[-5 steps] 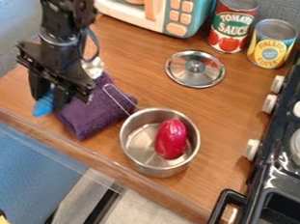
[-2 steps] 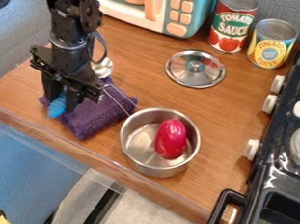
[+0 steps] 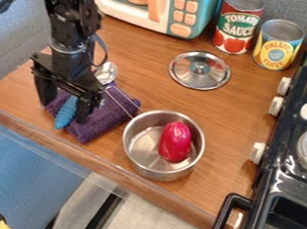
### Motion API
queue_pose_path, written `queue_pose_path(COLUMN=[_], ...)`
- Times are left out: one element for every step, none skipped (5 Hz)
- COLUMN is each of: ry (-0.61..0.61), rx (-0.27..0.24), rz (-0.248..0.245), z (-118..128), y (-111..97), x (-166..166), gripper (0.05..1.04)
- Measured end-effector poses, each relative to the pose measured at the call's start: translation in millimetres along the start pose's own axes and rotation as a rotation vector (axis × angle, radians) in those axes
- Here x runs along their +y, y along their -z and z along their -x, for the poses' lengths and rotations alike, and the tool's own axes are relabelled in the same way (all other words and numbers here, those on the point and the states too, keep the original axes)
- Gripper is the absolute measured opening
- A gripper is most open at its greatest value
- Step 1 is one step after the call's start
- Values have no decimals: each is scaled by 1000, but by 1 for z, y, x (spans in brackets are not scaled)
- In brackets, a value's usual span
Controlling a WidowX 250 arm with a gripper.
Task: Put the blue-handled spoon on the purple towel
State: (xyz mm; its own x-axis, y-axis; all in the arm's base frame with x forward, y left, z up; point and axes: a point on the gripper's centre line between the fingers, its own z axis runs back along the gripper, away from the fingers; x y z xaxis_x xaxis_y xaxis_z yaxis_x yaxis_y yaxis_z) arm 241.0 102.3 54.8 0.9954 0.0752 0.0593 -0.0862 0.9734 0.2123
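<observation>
Apparently, the black gripper (image 3: 64,111) is holding its jaws wide. Between them, a ribbed, blue-handled metal spoon (image 3: 66,113) is lying over a fuzzy purple towel (image 3: 106,118); to the right of the towel, a round steel pot (image 3: 140,157) is standing.

Blue handle (image 3: 65,115) partly hidden by the jaws, toy microwave (image 3: 179,16) cut off at top, stove (image 3: 278,178) at right.

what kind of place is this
Probably a toy kitchen set up on a wooden counter: a play microwave, a small black stove with white knobs, and a steel pot point to it.
</observation>
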Motion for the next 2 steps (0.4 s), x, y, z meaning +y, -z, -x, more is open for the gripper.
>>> queue_pose_path(ry=[10, 19], rx=[-68, -97], rz=[19, 18], z=[-2, 3], y=[-33, -51], x=[9, 12], gripper=[1009, 1003])
